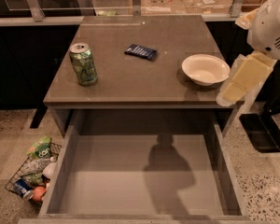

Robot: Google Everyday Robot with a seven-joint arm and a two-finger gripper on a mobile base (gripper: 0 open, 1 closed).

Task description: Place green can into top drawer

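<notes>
Item one: top drawer, wide, shallow, grey. It stands pulled out toward the camera from under the front edge of the tabletop. Its flat bottom and low side walls are in view, and a dark shadow lies across the middle of the bottom.

Item two: tabletop, grey-brown, square. It carries three things, all well apart from one another.

Item three: robot arm, a white rounded housing, at the upper right, beyond the right edge of the tabletop.

Item four: claw, pale yellow, hanging below the white housing. It sits just off the front right corner of the tabletop, beside the bowl and well apart from the can. It holds nothing that can be seen. It is spread fully open.

Item five: wire basket, on the speckled floor to the left of the drawer, filled with mixed packets and cans.

Item six: bowl, cream-white, round, upright, near the right edge of the tabletop, toward the front.

Item seven: green can, light green with pale mottled print and a silver top. It stands upright near the left edge of the tabletop, toward the front. It is not in the drawer.

Item eight: packet, flat, dark blue, lying near the middle of the tabletop, between the can and the bowl and further back.
</notes>
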